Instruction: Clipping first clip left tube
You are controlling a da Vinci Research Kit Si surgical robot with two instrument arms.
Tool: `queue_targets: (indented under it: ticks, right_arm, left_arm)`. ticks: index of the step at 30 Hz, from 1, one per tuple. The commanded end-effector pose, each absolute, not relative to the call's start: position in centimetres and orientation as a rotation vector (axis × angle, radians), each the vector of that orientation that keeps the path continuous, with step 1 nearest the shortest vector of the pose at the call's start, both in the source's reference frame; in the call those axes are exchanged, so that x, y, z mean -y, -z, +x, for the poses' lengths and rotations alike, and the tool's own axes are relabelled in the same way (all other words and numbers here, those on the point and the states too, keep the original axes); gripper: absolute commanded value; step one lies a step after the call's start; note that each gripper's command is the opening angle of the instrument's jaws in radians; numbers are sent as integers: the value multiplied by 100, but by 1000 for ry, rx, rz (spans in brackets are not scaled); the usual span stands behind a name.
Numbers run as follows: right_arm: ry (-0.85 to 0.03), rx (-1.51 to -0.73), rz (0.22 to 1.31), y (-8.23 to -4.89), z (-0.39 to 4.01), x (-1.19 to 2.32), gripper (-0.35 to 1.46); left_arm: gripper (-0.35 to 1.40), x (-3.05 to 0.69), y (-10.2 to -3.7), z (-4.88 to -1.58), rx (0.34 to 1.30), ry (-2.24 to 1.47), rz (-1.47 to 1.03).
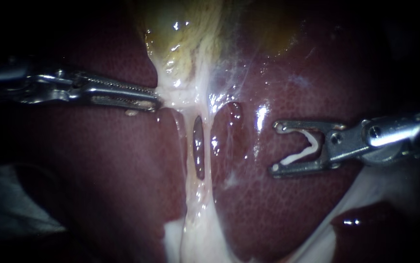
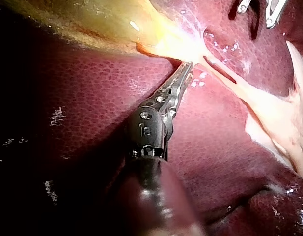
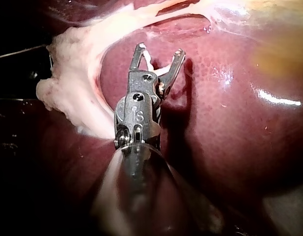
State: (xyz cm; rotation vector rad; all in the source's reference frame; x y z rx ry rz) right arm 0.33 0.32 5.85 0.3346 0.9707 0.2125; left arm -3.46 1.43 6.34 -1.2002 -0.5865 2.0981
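Note:
The yellowish gallbladder [image 1: 185, 34] narrows into pale tissue that splits into two thin tubes over the dark red liver [image 1: 287, 204]. The left tube [image 1: 185, 146] and the right tube [image 1: 209, 151] have a dark slit between them. My left instrument [image 1: 157, 100] comes in from the left, jaws shut on the gallbladder's neck, and shows the same way in its wrist view [image 2: 186, 69]. My right instrument [image 1: 275, 148] hovers over the liver, right of both tubes and apart from them. Its jaws stand wide apart, holding a white clip [image 1: 307, 146] between them. The wrist view shows the same instrument [image 3: 158, 49] and clip [image 3: 159, 69].
A pale fatty band [image 1: 195, 238] runs down from the tubes; in the right wrist view this band [image 3: 68, 83] lies beside the right instrument. Bare liver surface [image 1: 248, 160] separates the right instrument from the tubes. A grey surface [image 1: 10, 204] lies past the liver's left edge.

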Motion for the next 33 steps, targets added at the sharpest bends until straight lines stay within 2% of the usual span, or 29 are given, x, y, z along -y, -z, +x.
queue_targets:
  ticks: [1,11,18,25,33]
  right_arm:
    - [-213,-971,335,-585,33,-32,50]
    - [-212,-972,337,-585,33,-32,50]
    - [-204,-982,356,-582,42,-31,50]
    - [-177,-1012,388,-578,79,-15,50]
    - [-200,-1049,447,-583,134,10,50]
  left_arm:
    - [-35,-143,-631,-344,590,-2097,-1201]
    - [-35,-150,-560,-316,575,-2081,-1208]
    - [-35,-151,-543,-311,569,-2079,-1223]
    - [-35,-151,-544,-313,567,-2078,-1222]
    - [-35,-152,-545,-316,566,-2078,-1221]
